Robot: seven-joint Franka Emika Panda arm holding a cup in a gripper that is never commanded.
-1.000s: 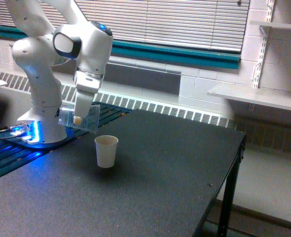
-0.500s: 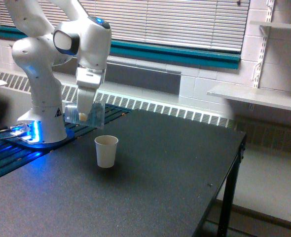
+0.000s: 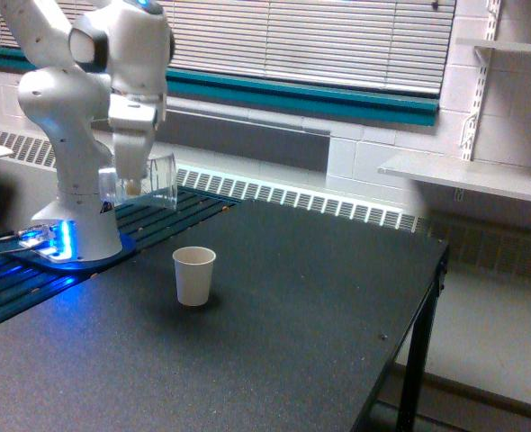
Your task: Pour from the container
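The container (image 3: 148,180), a clear plastic cup, hangs in the air lying almost on its side, its wide rim toward the exterior view's right. My gripper (image 3: 132,184) is shut on it from above. A pale bit shows inside it near the fingers. The white paper cup (image 3: 194,274) stands upright on the dark table (image 3: 274,306), lower and to the right of the container, well apart from it.
The arm's white base (image 3: 72,225) stands at the table's far left on a blue-lit plate. A radiator grille runs along the wall behind. The table's right edge (image 3: 427,297) drops off toward the floor. White shelves (image 3: 481,175) hang on the right wall.
The gripper has swung a little to the left with the container, away from the paper cup. The container has tilted back from rim-down to roughly level. The paper cup has not moved.
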